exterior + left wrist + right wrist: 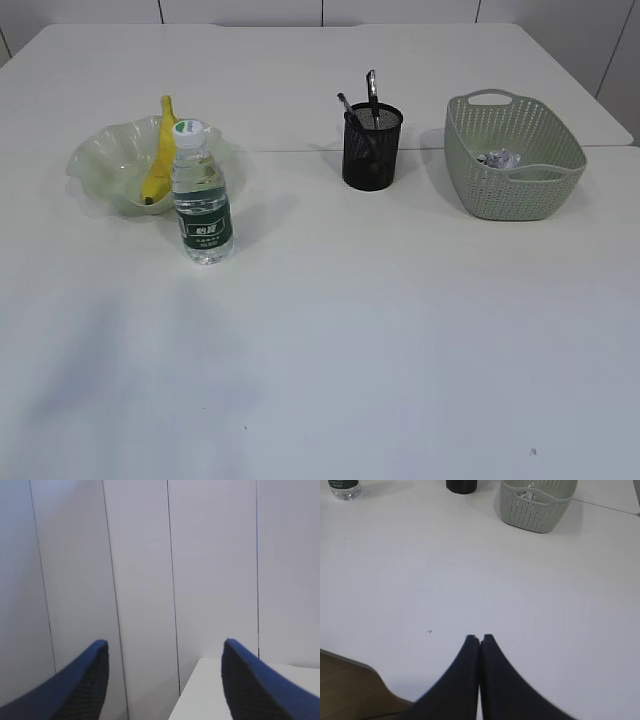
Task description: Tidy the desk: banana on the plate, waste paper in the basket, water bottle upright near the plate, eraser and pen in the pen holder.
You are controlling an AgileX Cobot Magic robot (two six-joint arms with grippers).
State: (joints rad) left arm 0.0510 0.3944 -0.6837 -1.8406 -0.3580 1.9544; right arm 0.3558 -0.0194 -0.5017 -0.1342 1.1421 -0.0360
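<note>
On my exterior feed the banana (160, 150) lay in the pale green plate (95, 160) at the upper left of the frame. The water bottle (202, 192) stood upright just in front of the plate's right side, overlapping its rim in that view. Right of centre sat the black mesh pen holder (372, 146) with two pens (371, 97) sticking out of its top; I could not make out an eraser inside. At the upper right the grey-green basket (512, 156) held the crumpled waste paper (499, 159).

Neither arm showed in the exterior view. My left wrist feed showed the left gripper (165, 647) with its blue fingers spread wide and nothing between them, aimed at a panelled wall (140, 565) with a table corner (205, 690) at the lower right. My right wrist feed showed the right gripper (479, 639) pressed together, empty, above the bare white table (520, 605).
</note>
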